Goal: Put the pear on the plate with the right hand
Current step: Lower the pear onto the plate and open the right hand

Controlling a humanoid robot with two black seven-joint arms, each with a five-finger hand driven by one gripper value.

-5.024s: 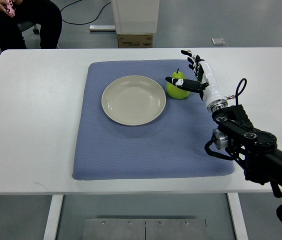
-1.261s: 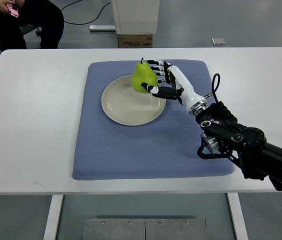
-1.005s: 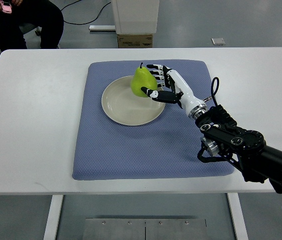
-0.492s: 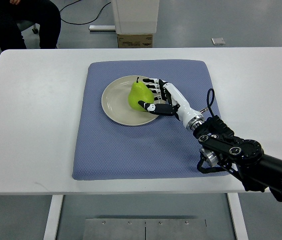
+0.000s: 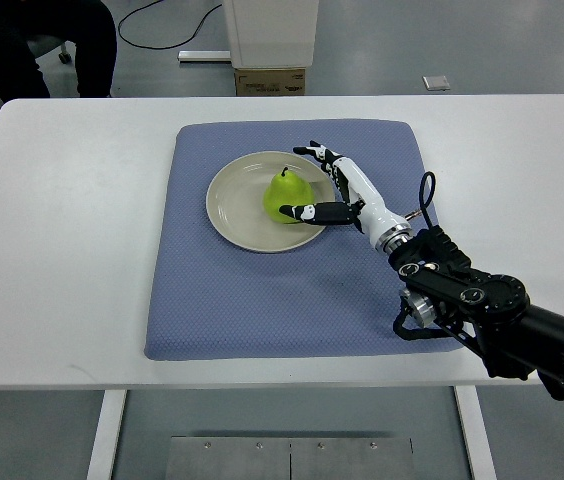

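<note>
White table [image 5: 72,220] on grey floor [image 5: 482,45], cardboard box [image 5: 270,81] and black cable [image 5: 152,12] behind.

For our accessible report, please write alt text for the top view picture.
A green pear stands on a beige plate, with the right robot hand close around it, fingers spread. The plate lies on a blue mat on a white table.

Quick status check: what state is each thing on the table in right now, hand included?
Pear: upright on the plate, stem up.
Plate: on the blue mat, holding the pear.
Mat: flat on the table.
Right hand: fingers opened around the pear, thumb at its base.
Left hand: not in view.
</note>
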